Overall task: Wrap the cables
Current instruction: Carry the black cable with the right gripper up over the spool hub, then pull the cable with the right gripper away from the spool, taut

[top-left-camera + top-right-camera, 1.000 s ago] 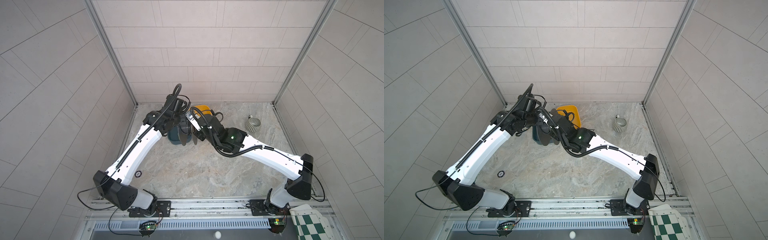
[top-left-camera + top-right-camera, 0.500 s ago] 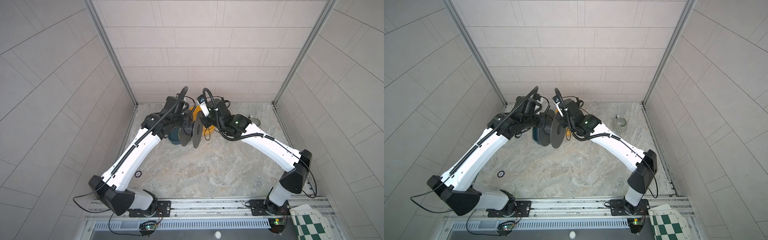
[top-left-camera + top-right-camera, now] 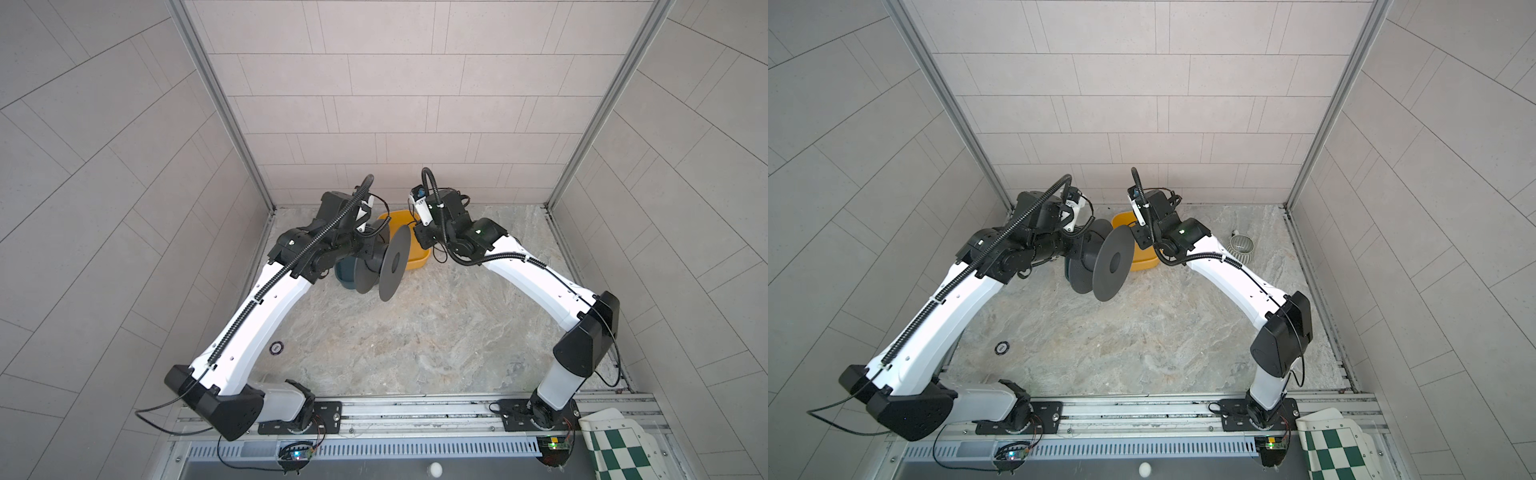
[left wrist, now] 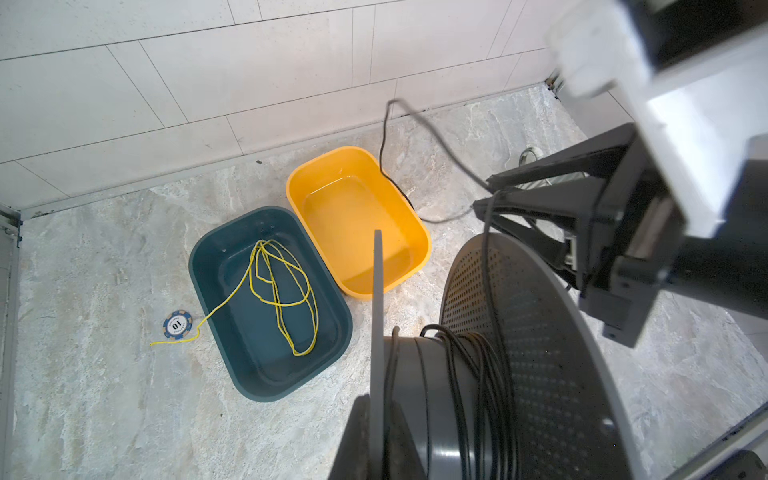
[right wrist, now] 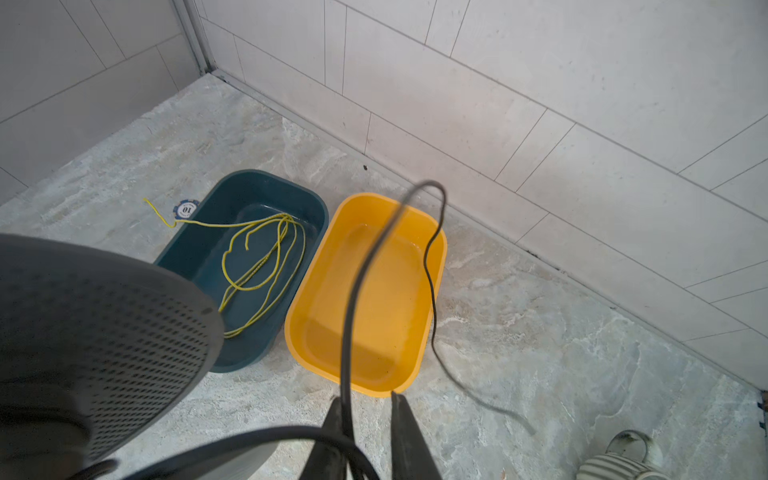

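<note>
Stone floor (image 3: 415, 332), spool (image 3: 388, 286) half-hiding tub (image 3: 343, 277), cable (image 5: 353, 291) blurred

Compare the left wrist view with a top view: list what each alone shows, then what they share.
Left wrist view only: the yellow cord lying in the teal bin, and the cables wound on the hub of the spool. Top view only: the checkered mat. Both: the spool and the yellow bin.
</note>
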{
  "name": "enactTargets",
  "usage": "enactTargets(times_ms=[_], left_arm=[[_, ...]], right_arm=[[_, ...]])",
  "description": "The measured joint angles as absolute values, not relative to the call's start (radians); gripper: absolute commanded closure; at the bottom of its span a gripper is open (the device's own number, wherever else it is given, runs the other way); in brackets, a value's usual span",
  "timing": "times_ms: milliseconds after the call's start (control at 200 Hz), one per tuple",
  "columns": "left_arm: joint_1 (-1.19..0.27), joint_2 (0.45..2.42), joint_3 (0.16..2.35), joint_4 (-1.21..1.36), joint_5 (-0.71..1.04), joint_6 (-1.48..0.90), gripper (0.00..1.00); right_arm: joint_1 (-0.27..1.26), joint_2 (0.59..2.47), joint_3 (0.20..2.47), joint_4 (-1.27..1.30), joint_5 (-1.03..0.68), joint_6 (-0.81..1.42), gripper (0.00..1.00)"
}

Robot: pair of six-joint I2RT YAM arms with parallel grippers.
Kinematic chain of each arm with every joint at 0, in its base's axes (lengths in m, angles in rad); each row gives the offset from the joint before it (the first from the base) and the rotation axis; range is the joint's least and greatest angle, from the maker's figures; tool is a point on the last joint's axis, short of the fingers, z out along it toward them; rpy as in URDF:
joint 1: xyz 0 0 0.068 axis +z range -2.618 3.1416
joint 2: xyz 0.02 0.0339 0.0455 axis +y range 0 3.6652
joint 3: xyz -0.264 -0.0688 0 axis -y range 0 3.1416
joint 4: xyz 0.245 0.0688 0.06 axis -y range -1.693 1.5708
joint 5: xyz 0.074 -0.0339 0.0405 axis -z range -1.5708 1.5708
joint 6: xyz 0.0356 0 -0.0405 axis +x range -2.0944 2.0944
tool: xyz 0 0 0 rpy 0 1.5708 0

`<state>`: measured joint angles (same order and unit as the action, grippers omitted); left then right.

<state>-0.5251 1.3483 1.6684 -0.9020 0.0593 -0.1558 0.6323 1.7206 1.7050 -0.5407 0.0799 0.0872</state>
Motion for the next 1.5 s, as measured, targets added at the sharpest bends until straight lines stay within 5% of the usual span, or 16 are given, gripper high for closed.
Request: enactTargets(times_ms=[130,545,1026,1501], left_arm=[[-0.525,1.349,1.726,-0.934,0.088,-0.130,1.00],[-0.524,1.388,1.824,-1.016,0.177,-0.049,1.00],[-0.487,1.425,1.881,-0.996,0.226,-0.254,1.00],[-0.485,1.431,1.880,-0.991,0.244,-0.291,1.00]], right_arm=[[0.605,1.708,1.565,-0.508,0.010,0.108,0.70],[0.532,1.362,1.193,-0.401,-0.185,0.179,0.14],[0.489,1.037,0.722,-0.084,-0.179,0.341,0.21],[0.526,1.034,0.683,0.083,-0.289,0.317,0.30]])
